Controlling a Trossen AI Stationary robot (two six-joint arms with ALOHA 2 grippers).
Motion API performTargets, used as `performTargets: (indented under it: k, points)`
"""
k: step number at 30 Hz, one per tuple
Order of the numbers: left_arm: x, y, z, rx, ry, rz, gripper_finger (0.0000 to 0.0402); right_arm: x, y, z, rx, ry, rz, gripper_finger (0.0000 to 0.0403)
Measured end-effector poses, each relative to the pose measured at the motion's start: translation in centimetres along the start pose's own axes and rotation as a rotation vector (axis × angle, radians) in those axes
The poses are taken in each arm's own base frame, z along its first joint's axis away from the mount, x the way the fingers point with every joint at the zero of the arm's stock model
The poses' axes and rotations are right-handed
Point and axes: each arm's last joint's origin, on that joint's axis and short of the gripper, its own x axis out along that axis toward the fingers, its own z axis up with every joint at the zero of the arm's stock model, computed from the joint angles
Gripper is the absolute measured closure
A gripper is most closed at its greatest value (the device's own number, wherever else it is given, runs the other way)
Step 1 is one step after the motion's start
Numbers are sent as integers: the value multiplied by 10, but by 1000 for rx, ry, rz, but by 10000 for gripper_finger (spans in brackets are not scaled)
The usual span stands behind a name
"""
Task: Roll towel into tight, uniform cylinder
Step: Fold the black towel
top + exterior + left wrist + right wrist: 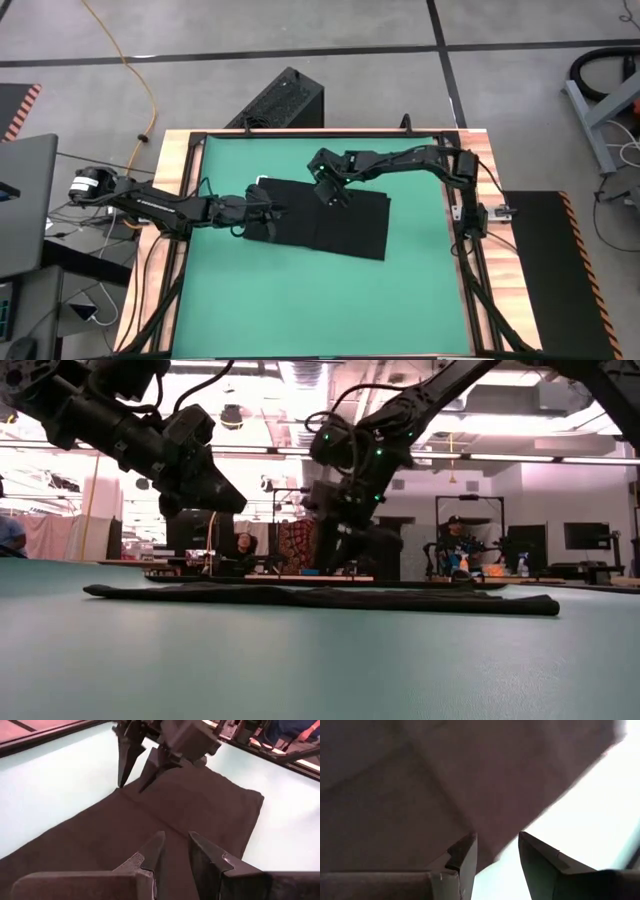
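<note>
High view: towel flat, unrolled, mid green mat. Left gripper at its left edge, right gripper over its far edge; both part-open, empty. Risk: uneven pinches, skewed roll.

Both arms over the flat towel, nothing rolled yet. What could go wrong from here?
1. Both end effectors, left and right, hang open above the towel, gripping nothing; closing could pinch only the top layer.
2. They sit close together in the left wrist view; arms could collide.
3. Towel lies skewed on the mat, so a roll may cone.
</note>
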Motion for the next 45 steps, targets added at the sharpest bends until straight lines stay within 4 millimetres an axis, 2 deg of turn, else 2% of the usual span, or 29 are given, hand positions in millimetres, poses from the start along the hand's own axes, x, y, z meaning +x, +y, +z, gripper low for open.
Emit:
performTargets:
  k: [4, 19, 25, 29, 34, 38, 45]
  points:
    - [0, 0, 0, 2, 4, 1, 331, 9, 3, 0, -15, 27, 62, 237]
    - [0, 0, -2, 7, 16, -4, 331, 24, 9, 1, -36, 63, 114, 244]
    - [0, 0, -2, 7, 23, -12, 331, 24, 13, 5, 52, 77, 117, 271]
    - [0, 0, -5, 16, 55, -17, 331, 24, 13, 8, 140, 84, 99, 275]
    - [-1, 4, -13, 31, 138, 11, 331, 20, 2, 19, 206, 67, 42, 262]
    - [-2, 3, -17, 26, 188, -9, 331, 8, -13, 31, 234, 37, -3, 249]
    - [-9, -1, -31, 23, 312, 2, 336, -5, -25, 36, 249, 54, 4, 239]
